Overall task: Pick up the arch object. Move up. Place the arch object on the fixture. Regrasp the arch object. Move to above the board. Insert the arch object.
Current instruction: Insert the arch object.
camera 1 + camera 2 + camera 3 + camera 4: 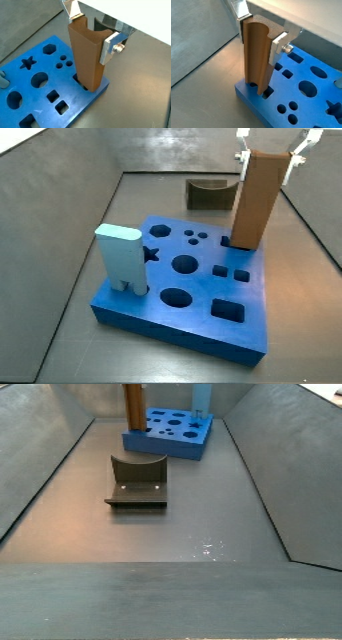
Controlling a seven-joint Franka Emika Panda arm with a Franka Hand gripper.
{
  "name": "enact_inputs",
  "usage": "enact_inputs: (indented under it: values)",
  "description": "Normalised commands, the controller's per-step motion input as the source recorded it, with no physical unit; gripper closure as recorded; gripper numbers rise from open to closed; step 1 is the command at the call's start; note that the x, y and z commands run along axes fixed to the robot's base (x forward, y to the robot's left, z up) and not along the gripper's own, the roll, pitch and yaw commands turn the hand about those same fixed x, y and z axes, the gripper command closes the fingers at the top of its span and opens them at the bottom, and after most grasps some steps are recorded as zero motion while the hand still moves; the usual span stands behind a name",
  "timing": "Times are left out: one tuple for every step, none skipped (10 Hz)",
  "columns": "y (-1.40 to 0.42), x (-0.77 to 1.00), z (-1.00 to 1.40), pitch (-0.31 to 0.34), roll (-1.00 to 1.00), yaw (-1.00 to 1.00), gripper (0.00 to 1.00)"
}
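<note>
Gripping arch object (87, 55) upright by its top, end effector (93, 31) clamped on it, foot still above arch hole at board (187, 288) 2 o'clock corner; vertical for insertion.

One arch object (254, 198), board (201, 288), fixture (138, 481), pillar (122, 256), tool (90, 31).

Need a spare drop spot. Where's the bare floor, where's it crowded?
Bare: wide floor on the near side of the fixture, and the strip between it and the board. Crowded: the board corner where the hand holds the arch object, away from the pale blue pillar.
</note>
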Motion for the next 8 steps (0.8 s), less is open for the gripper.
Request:
enact_inputs:
  values:
    - [0.21,-0.16,-0.49,-0.096,0.06,0.4,1.0]
    - [0.19,-0.19,-0.5,-0.107,0.06,0.44,1.0]
    - [0.0,-0.33,-0.63,-0.08,0.0,0.15,1.0]
    - [-0.24,-0.2,-0.72,-0.07,-0.02,0.05,1.0]
    - [-0.34,-0.06,-0.74,-0.06,-0.04,0.0,1.0]
    - [-0.31,0.0,-0.7,-0.066,-0.05,0.0,1.0]
    - [-0.12,0.11,-0.72,-0.034,-0.03,-0.05,1.0]
    - [0.0,0.6,-0.63,0.029,0.0,-0.24,1.0]
